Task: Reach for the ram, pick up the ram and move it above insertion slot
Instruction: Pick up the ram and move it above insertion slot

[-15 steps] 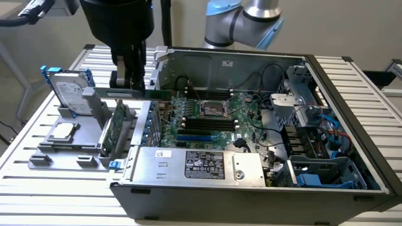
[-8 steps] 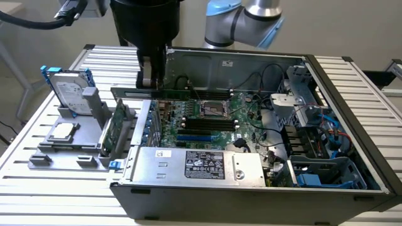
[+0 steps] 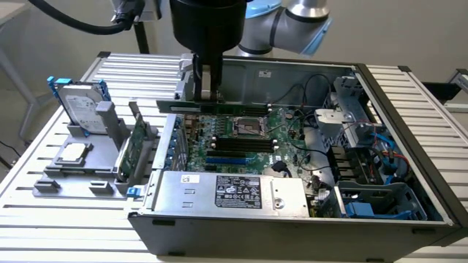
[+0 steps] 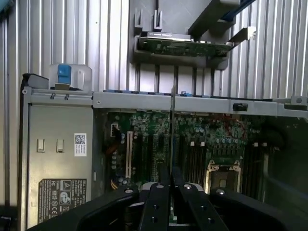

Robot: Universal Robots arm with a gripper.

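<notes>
The gripper (image 3: 210,93) has its jaws pinching the ram (image 3: 219,107), held level above the motherboard (image 3: 241,142) inside the open computer case (image 3: 292,219) on the table (image 3: 73,219).

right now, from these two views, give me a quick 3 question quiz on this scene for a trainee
1. True or false: the gripper is shut on the ram.
2. Multiple choice: where is the ram? A) lying on the power supply; B) held level in the air over the motherboard inside the open computer case; C) standing in the grey holder outside the case.
3. Short answer: what stands upright in the grey holder toward the exterior view's left?

Key:
1. True.
2. B.
3. A hard drive and a green expansion card.
</notes>
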